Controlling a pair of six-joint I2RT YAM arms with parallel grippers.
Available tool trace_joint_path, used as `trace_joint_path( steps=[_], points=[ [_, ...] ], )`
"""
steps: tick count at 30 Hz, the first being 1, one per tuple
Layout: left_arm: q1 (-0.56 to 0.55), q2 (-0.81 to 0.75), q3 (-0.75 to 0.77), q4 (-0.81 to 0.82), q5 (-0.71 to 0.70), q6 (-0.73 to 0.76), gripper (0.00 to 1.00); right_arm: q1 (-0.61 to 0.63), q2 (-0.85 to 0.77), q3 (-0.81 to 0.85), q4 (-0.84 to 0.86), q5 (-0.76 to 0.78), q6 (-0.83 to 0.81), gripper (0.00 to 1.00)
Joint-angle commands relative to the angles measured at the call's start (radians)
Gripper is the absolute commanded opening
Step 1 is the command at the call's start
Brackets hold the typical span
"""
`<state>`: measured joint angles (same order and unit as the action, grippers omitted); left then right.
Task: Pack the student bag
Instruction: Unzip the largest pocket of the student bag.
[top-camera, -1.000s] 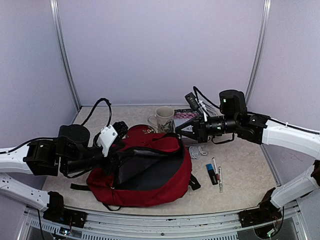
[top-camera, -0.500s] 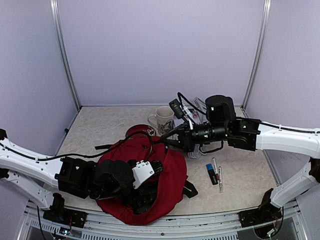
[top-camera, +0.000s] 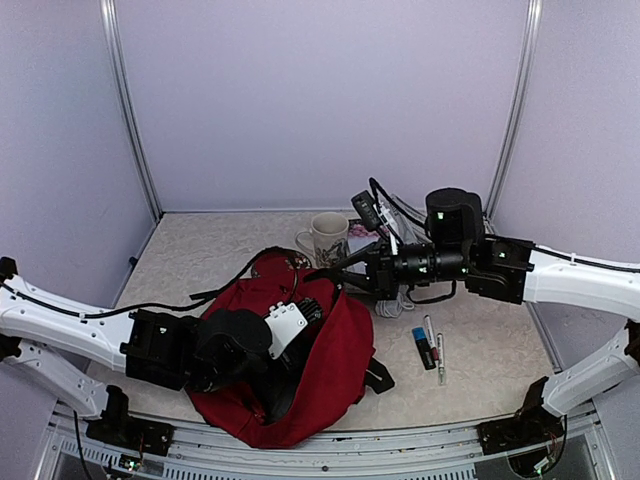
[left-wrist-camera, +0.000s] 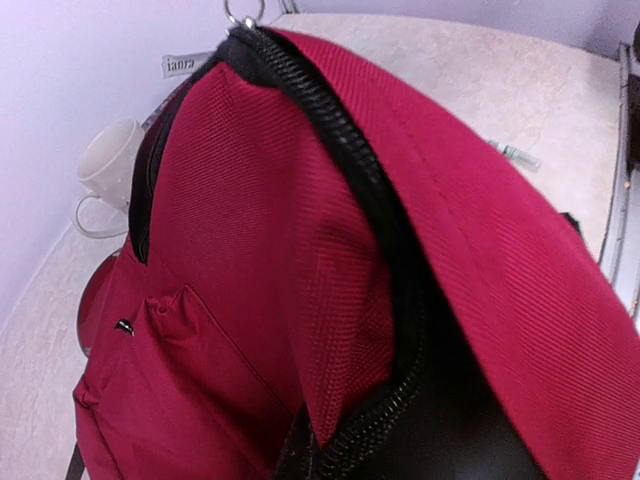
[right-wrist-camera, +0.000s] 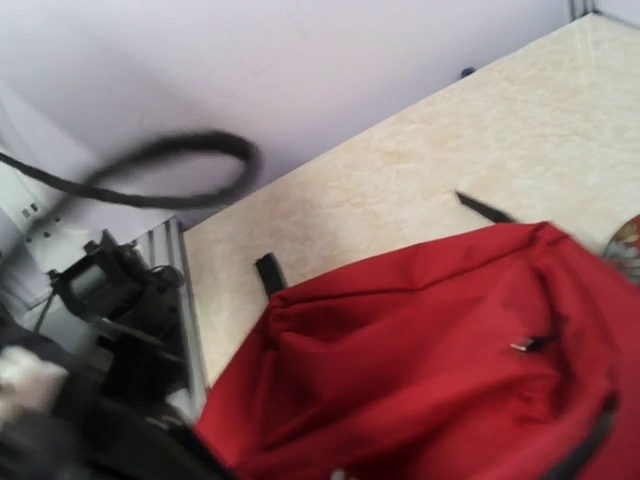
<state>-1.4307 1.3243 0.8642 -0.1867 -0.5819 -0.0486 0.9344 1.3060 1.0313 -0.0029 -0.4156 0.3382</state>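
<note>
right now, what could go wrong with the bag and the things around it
1. The mug stands just behind the student bag, close to the right hand; a tug could tip it.
2. The left hand is shut at the zipper edge; a thin pinch may slip.
3. The pens lie near the bag's side and could get swept.

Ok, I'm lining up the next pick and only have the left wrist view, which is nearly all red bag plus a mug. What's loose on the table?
Observer: Right of the student bag, apart from it, lie a few pens and a short blue-capped item.
Operator: Anything nearer the bag?
Observer: A coiled white cable, off its far right corner under the right arm.
Operator: And that arm?
Observer: Its right gripper is shut at the bag's far edge near the mug; whether it pinches fabric I can't tell.
</note>
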Motion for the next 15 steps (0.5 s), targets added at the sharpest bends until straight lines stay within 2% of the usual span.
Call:
trace_joint_path(
  steps=[1,3,7,11,15],
  points=[
    [-0.025,-0.138,-0.036,0.103,0.077,0.08,0.0,-0.15,-0.076,-0.08,0.141,-0.059,0.041,0.0],
    [-0.043,-0.199,-0.055,0.111,0.101,0.117,0.0,-0.226,-0.068,-0.091,0.15,-0.075,0.042,0.0],
    [-0.112,-0.27,-0.029,0.052,0.095,0.168,0.0,-0.29,-0.018,-0.065,0.088,0.059,-0.024,0.0],
    [-0.201,-0.303,0.001,0.005,0.091,0.236,0.0,-0.374,0.037,-0.087,0.201,-0.008,-0.006,0.0],
    [-0.231,-0.308,0.049,-0.06,0.058,0.31,0.0,-0.384,0.125,-0.018,0.23,-0.106,-0.057,0.0]
  ],
)
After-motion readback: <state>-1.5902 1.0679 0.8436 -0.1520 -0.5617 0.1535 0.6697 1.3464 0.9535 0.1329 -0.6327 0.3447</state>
